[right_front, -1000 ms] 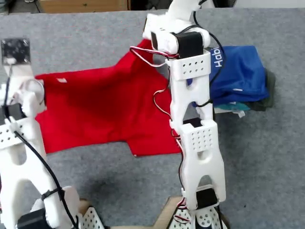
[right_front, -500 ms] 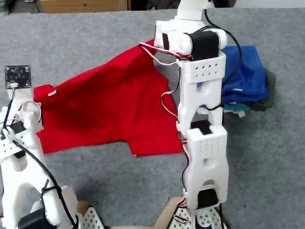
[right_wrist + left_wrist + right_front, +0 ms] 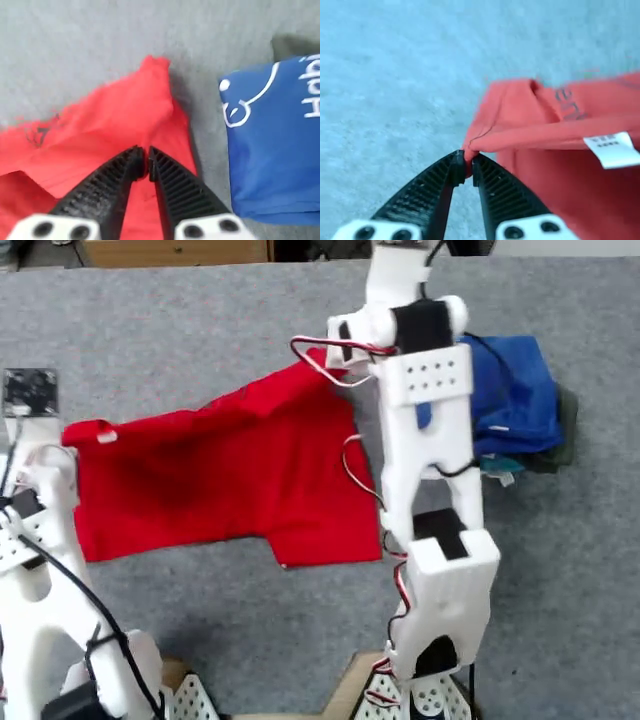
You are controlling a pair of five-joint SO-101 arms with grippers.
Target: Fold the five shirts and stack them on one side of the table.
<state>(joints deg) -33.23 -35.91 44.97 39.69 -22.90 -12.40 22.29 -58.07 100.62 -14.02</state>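
A grey, felt-like cloth covers the counter (image 3: pixel 200 330) from edge to edge, its nap fine and evenly matted in the high view. Along the upper edge of the frame, beyond the far rim of the counter, a light-brown wooden panel (image 3: pixel 175 250) sits at upper left, a dark gap (image 3: pixel 310 248) beside it near the middle, and a pale strip (image 3: pixel 570 246) runs to the upper right corner. At the bottom edge, a tan board (image 3: pixel 340 695) lies on the cloth. Lighting is flat and diffuse; a soft shadow (image 3: pixel 230 630) darkens the cloth at lower centre.
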